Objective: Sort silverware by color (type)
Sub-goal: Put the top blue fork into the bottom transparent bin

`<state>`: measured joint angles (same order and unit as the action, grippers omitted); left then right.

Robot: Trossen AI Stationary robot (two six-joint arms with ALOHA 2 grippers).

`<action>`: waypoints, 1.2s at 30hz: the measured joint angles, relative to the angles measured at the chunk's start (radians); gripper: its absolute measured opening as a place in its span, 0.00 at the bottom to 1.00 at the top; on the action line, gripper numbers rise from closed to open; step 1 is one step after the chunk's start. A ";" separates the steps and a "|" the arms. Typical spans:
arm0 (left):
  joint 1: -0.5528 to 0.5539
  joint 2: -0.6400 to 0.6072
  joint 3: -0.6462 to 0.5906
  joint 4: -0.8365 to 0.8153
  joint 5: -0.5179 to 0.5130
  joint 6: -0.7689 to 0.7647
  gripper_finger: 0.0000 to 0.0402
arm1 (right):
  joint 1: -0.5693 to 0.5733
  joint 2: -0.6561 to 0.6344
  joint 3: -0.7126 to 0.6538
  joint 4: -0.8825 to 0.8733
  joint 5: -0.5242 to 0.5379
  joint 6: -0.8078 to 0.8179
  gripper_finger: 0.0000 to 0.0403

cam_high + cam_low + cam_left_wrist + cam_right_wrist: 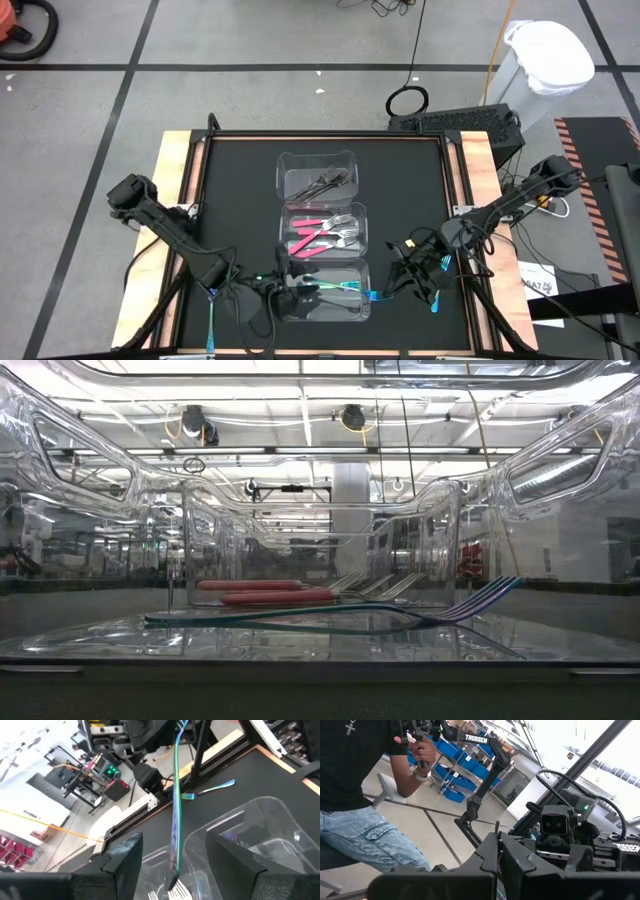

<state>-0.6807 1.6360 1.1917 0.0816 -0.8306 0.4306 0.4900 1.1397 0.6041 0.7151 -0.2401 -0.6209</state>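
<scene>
Three clear containers stand in a row down the middle of the black mat. The far one holds dark grey forks (325, 182), the middle one pink-handled forks (320, 235) (265, 592). In the near one (362, 312) lies a teal fork (335, 287) (176, 810), tines away from my left gripper (300, 292) (175, 840). That gripper is open at the container's left end, a finger on either side of the fork, touching neither side. A blue-handled fork (376, 295) (212, 787) lies on the mat right of the near container. My right gripper (398, 272) (498, 851) hangs shut beside it.
Bare black mat (235, 200) stretches left and right of the containers, inside a wooden border (175, 190). A person (365, 820) sits near the table. A white bin (550, 60) stands off the far right corner.
</scene>
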 joint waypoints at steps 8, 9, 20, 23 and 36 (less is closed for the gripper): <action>-0.002 0.000 -0.010 0.045 0.018 0.030 0.54 | 0.000 0.000 0.000 0.000 0.001 0.000 0.00; -0.001 0.001 -0.010 0.044 0.018 0.030 0.54 | 0.000 0.000 0.000 0.000 0.001 0.000 0.00; 0.000 0.001 -0.010 0.068 0.055 0.040 0.54 | 0.000 0.000 0.000 0.000 0.002 0.000 0.00; 0.000 0.001 -0.010 0.070 0.056 0.046 0.54 | 0.000 0.000 0.000 0.000 0.002 0.000 0.00; 0.000 0.001 -0.010 0.091 0.057 0.057 0.46 | 0.000 0.000 0.000 0.000 0.003 0.000 0.00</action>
<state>-0.6807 1.6367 1.1816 0.1722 -0.7738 0.4874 0.4897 1.1397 0.6044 0.7148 -0.2375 -0.6209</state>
